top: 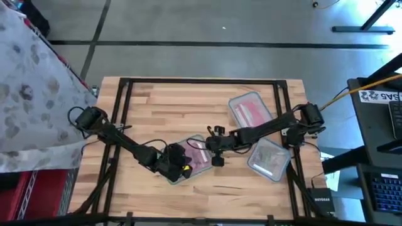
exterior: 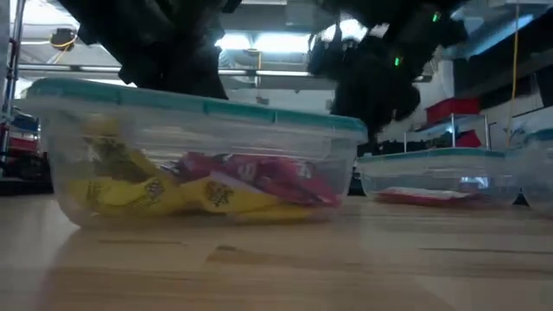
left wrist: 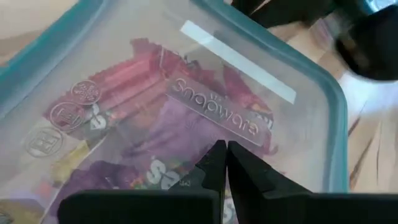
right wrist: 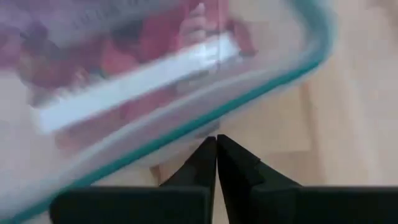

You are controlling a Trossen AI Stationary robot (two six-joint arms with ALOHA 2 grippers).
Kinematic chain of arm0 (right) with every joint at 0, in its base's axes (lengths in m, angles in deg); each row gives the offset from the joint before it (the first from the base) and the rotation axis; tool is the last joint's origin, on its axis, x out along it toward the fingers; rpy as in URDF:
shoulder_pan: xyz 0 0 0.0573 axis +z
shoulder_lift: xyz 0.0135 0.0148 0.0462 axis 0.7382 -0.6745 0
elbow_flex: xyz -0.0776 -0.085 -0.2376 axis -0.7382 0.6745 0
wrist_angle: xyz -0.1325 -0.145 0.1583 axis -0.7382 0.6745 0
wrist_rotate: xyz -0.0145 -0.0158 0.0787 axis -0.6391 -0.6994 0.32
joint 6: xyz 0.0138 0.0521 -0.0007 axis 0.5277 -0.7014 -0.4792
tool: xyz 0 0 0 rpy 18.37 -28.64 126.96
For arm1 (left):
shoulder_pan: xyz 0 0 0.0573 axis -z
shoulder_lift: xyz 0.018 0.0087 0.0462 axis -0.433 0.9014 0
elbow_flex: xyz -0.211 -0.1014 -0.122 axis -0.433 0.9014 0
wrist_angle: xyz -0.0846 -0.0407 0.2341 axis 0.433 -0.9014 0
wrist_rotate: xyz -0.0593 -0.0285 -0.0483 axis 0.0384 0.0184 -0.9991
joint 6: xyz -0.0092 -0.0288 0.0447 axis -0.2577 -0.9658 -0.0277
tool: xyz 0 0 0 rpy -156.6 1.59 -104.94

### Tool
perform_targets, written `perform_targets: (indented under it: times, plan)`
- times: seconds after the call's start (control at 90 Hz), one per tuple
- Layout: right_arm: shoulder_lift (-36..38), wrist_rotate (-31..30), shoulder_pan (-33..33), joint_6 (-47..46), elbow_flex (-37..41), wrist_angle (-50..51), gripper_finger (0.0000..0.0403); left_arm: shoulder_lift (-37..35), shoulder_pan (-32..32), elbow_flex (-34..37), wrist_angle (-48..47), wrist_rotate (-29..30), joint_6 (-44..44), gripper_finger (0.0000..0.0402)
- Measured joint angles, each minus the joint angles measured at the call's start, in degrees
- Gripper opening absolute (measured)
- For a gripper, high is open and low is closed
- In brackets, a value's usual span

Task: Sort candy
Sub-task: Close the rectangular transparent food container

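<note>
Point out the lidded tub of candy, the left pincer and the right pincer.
lidded tub [exterior: 285,121]: low view, teal lid rim.
candy [exterior: 259,177]: low view, red packets inside.
left pincer [left wrist: 222,163]: left wrist view, shut fingertips.
right pincer [right wrist: 216,155]: right wrist view, shut fingertips.

Arms: two dark, slim, jointed, with black cables looped at the bases.
Left gripper [left wrist: 222,163]: black tapered fingers, wedge-shaped.
Right gripper [right wrist: 216,155]: likewise black, matte.
Marking: small green light on one arm in the low view.

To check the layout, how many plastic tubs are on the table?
3: one tub under the left gripper, one far right, one near right. None seems hidden.
</note>
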Motion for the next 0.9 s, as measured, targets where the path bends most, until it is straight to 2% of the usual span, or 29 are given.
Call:
perform_targets:
  times: [0.1, 0.267, 0.322, 0.367, 0.511, 0.7, 0.811, 0.9]
  plan:
    - [4.03, 0.67, 2.70, 1.47, 0.03, 1.49, 0.0000, 0.00, 0.00, 0.00, 0.00, 0.92, -0.36, 0.0000]
    - [7.71, 14.38, 9.07, 1.86, -0.05, 2.82, 0.0000, 0.08, -0.40, -0.11, -1.97, 5.66, -4.46, 0.0000]
    - [7.09, 16.16, 11.04, 2.11, 0.05, 3.52, 0.0000, 0.24, -0.60, -0.63, -2.57, 6.35, -4.89, 0.0000]
    - [5.99, 14.48, 12.28, 2.27, 0.06, 3.06, 0.0000, 0.30, -0.65, -1.31, -3.25, 6.42, -5.24, 0.0000]
    - [1.55, 3.53, 13.02, 2.21, 0.10, 1.13, 0.0000, -0.41, -0.24, -4.47, -3.80, 7.31, -3.35, 0.0000]
    - [-1.52, -1.21, 7.47, 1.55, 0.12, -6.17, 0.0000, -2.60, 0.42, -8.98, -4.57, 6.23, 4.83, 0.0000]
    - [-1.56, -7.32, 2.87, -1.07, 0.12, -7.62, 0.0000, -3.85, 0.67, -11.72, -10.80, 5.42, 5.82, 0.0000]
    - [-1.44, -8.50, 0.43, -0.93, 0.12, -7.31, 0.0000, -4.21, 0.98, -12.84, -17.15, 5.65, 2.84, 0.0000]
